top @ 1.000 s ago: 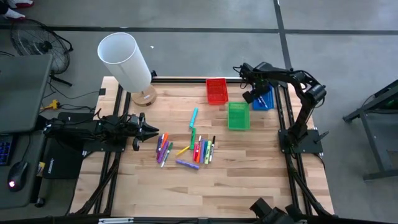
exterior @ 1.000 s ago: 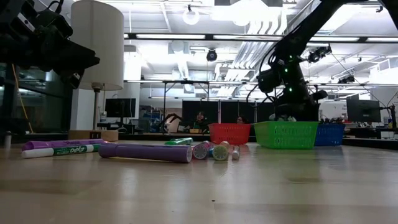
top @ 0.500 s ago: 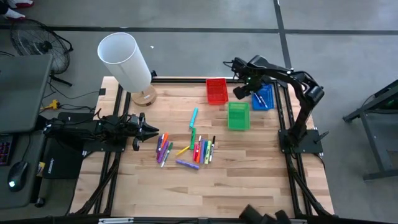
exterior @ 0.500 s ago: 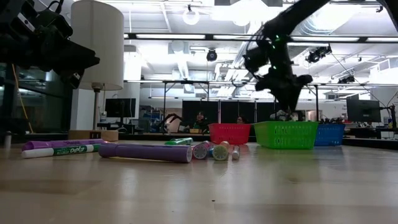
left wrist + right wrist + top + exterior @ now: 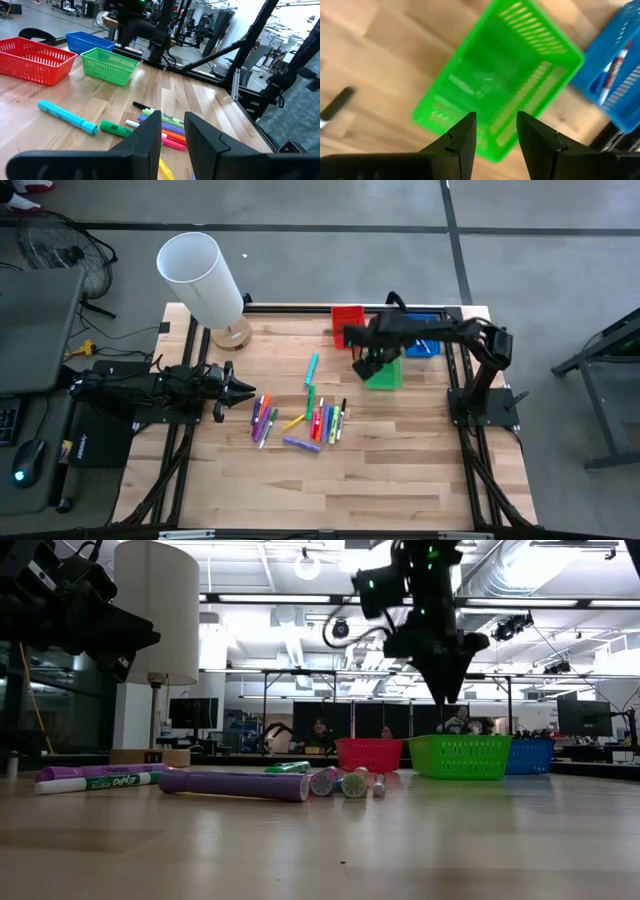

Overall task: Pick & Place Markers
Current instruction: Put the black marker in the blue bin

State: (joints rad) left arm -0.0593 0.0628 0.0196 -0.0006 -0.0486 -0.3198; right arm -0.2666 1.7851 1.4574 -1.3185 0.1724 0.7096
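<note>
Right gripper [image 5: 366, 366] hung over the green tray [image 5: 383, 367], fingers [image 5: 461, 134] apart with nothing between them, tray floor visible through the gap in its wrist view. Green tray looked empty from there. Beside it, the blue tray [image 5: 620, 85] held at least one marker [image 5: 611, 70], so some sorting seemed done; exact count hidden. Red tray [image 5: 347, 323] sat just past the green one, contents not readable.

Most markers [image 5: 300, 418] lay loose mid-table in a scattered cluster, well apart from the trays: purple, green, orange, yellow, a teal one [image 5: 312, 368] nearest the trays. Low view showed a purple marker [image 5: 235, 784] lying flat up front.

Left gripper [image 5: 238, 390] waited raised at the cluster's edge, fingers [image 5: 149, 137] slightly parted, empty, pointing at the markers.

Judgement: task early, bulk of the picking left; right arm empty, likely due for the next marker.

Lamp [image 5: 205, 280] stood at the table's far corner, uninvolved.
</note>
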